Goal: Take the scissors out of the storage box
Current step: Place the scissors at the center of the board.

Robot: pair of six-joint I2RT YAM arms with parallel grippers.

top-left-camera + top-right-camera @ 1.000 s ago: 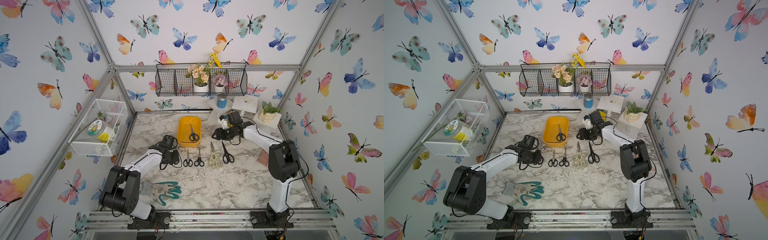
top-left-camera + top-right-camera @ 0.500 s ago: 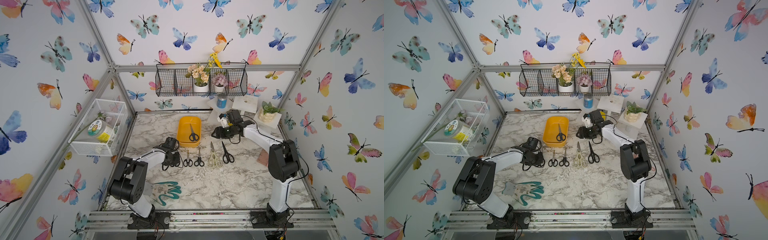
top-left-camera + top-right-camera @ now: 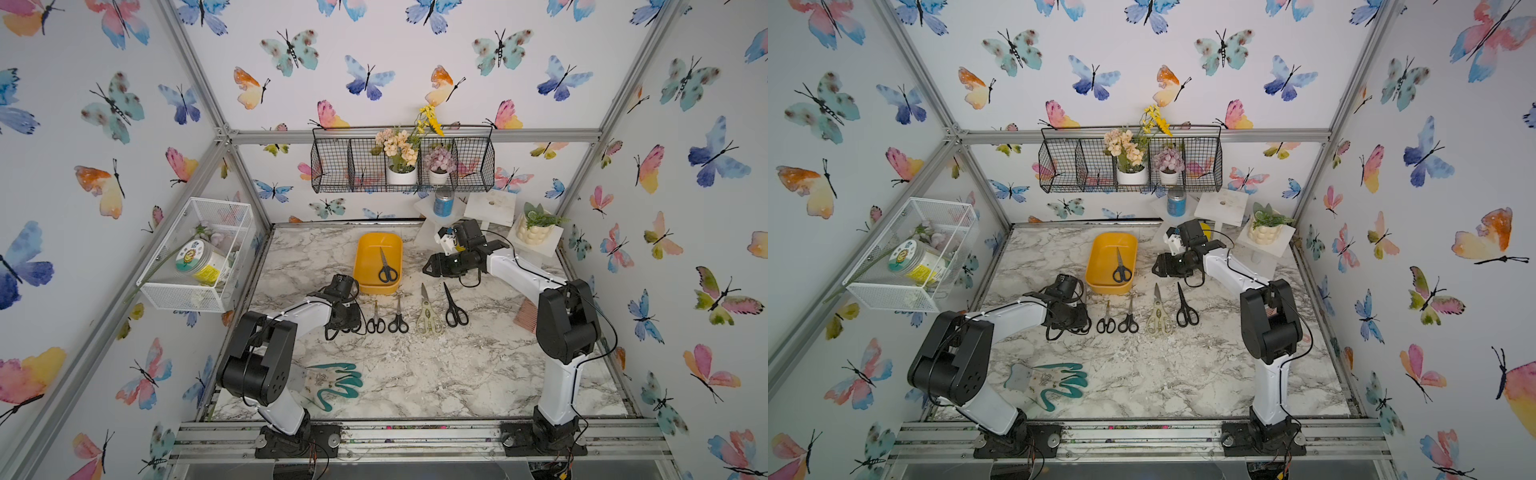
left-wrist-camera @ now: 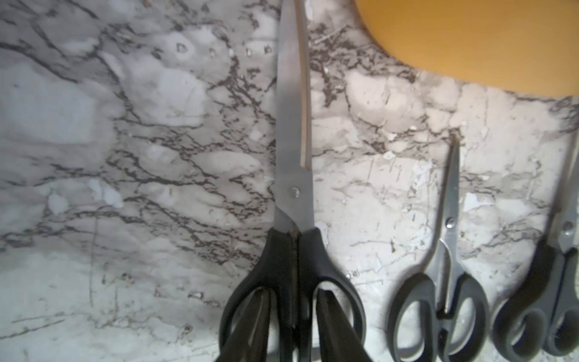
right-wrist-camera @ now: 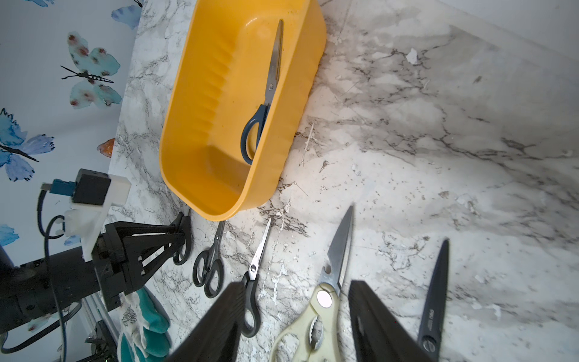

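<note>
The storage box [image 3: 370,257] is a yellow-orange tub at the back middle of the marble table, seen in both top views [image 3: 1102,259]. One pair of dark-handled scissors [image 3: 387,269] lies inside it [image 5: 266,91]. In front of it lie two small black pairs [image 3: 375,323] [image 3: 398,322], cream shears [image 3: 428,320] and a black pair [image 3: 455,309]. My left gripper [image 4: 294,293] is low at the row's left end. Its fingers stand in the handle loops of a large black pair [image 4: 294,175] lying on the table, slightly apart from the handle bars. My right gripper [image 5: 297,313] hovers open and empty right of the box [image 3: 430,266].
Teal gloves [image 3: 338,382] lie at the front left. A white mesh basket [image 3: 199,253] hangs on the left wall and a black wire basket [image 3: 401,166] with flowers on the back wall. A blue can [image 3: 442,203] and a potted plant [image 3: 536,235] stand at the back right.
The left gripper's fingers have spread a little off the large scissors' handle. The left arm's elbow has folded back. The right arm has not moved.
</note>
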